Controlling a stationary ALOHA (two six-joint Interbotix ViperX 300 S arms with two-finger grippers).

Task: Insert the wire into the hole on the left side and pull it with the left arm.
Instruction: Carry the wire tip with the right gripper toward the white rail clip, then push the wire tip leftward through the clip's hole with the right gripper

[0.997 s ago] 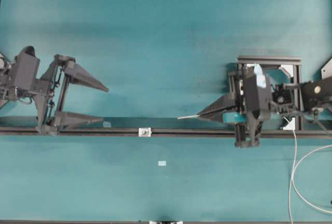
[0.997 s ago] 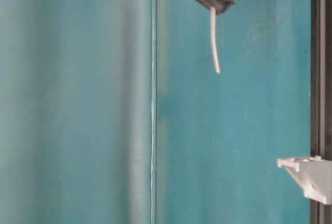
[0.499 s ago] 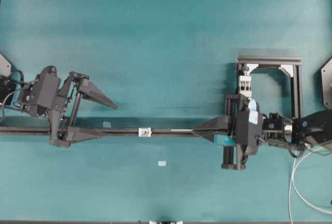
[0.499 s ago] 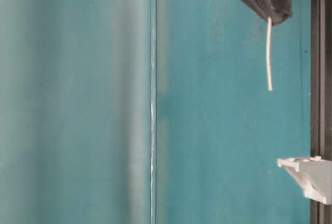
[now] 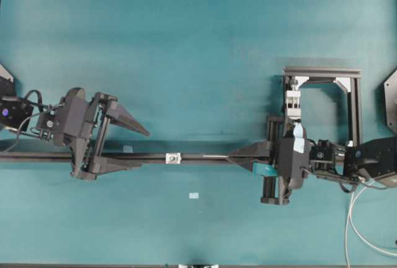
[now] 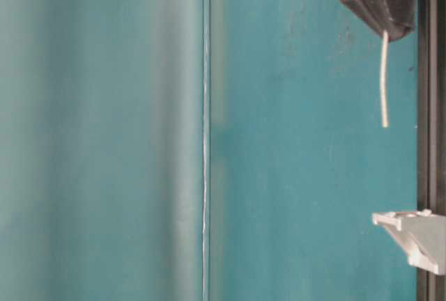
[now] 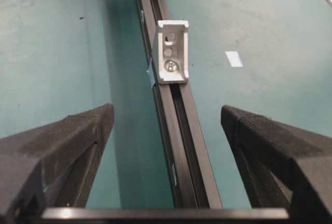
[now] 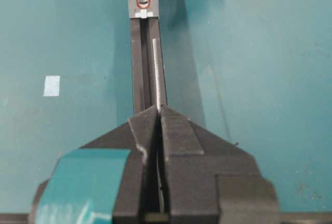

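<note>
Over the teal table (image 5: 198, 32), the clenched right gripper (image 8: 159, 111) pinches the wire (image 8: 157, 68), tip short of the hole (image 8: 143, 1).

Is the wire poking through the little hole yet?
Not yet. The wire tip stops short of the hole, lying along the black rail.

Black rail (image 5: 205, 157), pale tape scrap (image 5: 193, 195), black frame (image 5: 353, 103)

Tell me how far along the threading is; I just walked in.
Done: the right gripper is shut on the wire. In hand: lining its tip up, short of the hole. Left: insert it, then the open left gripper pulls.
</note>
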